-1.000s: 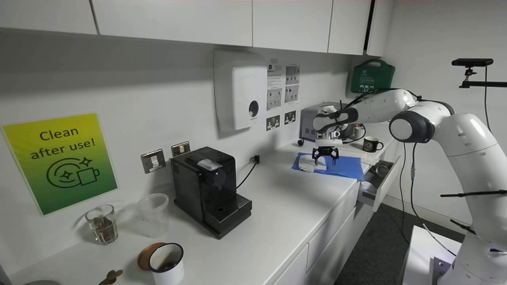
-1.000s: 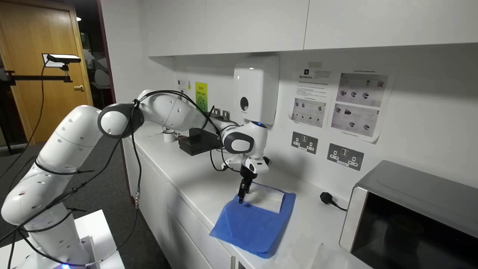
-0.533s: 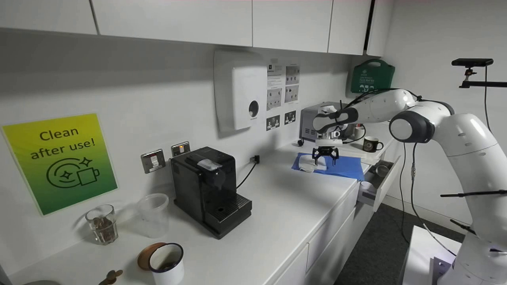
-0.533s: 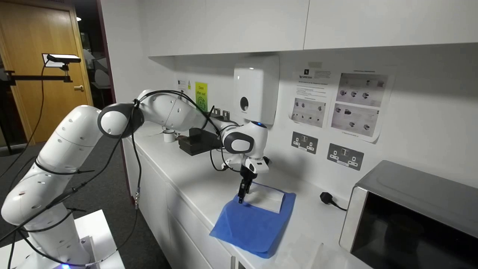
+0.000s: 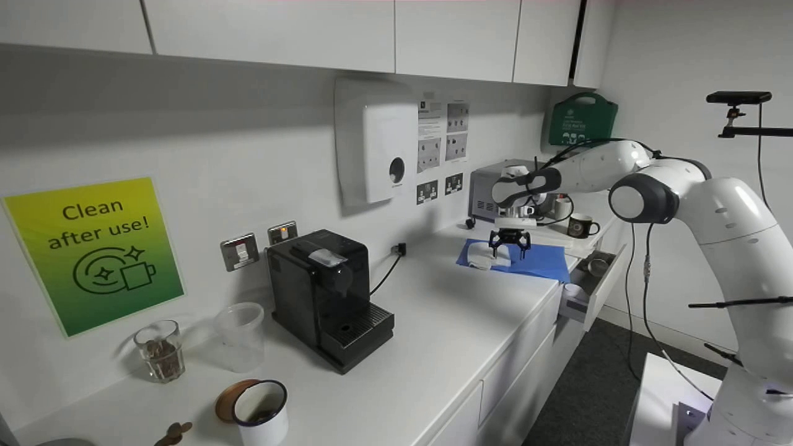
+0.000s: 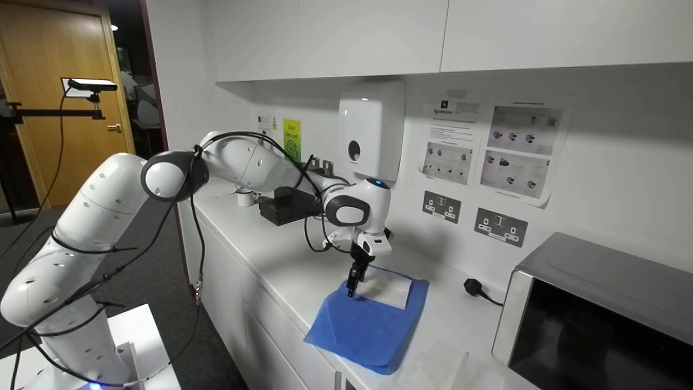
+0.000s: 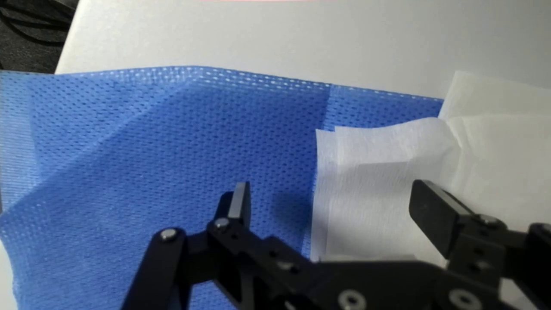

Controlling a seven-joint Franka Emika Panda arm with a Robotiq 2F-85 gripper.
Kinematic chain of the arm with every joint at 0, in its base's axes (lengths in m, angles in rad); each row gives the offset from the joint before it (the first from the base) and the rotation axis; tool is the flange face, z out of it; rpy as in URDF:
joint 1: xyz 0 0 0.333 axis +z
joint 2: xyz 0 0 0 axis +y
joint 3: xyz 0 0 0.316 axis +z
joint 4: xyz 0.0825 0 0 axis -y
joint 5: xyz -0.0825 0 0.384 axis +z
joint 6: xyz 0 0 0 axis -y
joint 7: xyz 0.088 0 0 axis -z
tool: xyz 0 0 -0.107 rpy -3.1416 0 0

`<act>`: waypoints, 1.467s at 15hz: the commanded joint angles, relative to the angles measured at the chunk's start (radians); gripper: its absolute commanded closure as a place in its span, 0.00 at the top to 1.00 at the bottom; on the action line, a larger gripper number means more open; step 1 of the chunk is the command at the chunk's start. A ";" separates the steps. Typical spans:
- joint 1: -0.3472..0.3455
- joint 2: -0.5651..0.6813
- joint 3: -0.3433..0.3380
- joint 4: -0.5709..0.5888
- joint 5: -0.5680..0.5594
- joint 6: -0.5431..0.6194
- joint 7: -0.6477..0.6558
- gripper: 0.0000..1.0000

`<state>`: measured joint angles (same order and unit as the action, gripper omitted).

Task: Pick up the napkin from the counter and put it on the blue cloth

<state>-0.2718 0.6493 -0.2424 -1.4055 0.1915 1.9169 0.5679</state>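
The napkin (image 7: 379, 150) is whitish and creased. It lies on one end of the blue cloth (image 7: 150, 150), with part reaching past the cloth's edge in the wrist view. In both exterior views the napkin (image 5: 480, 253) (image 6: 390, 290) rests on the blue cloth (image 5: 539, 261) (image 6: 363, 330), which lies flat on the white counter (image 6: 270, 249). My gripper (image 7: 330, 189) is open with nothing between its fingers. One finger is over the cloth and the other over the napkin. In both exterior views the gripper (image 5: 509, 255) (image 6: 351, 295) points down just above the cloth beside the napkin.
A drawer (image 5: 604, 291) stands open below the cloth's end. A microwave (image 6: 584, 303) and a dark mug (image 5: 581, 226) stand beyond the cloth. A black coffee machine (image 5: 328, 297) stands along the counter. A towel dispenser (image 6: 372, 130) hangs on the wall.
My gripper has shifted very slightly toward the microwave side and stays open. The napkin and the blue cloth have not moved.
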 commanded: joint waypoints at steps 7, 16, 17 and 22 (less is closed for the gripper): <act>-0.117 -0.046 0.051 -0.112 0.293 0.202 -0.151 1.00; -0.144 -0.061 0.075 -0.146 0.385 0.216 -0.288 1.00; -0.145 -0.064 0.077 -0.150 0.390 0.214 -0.299 1.00; -0.150 -0.075 0.091 -0.169 0.451 0.227 -0.377 1.00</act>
<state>-0.3952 0.6367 -0.1855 -1.4968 0.5924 2.1042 0.2629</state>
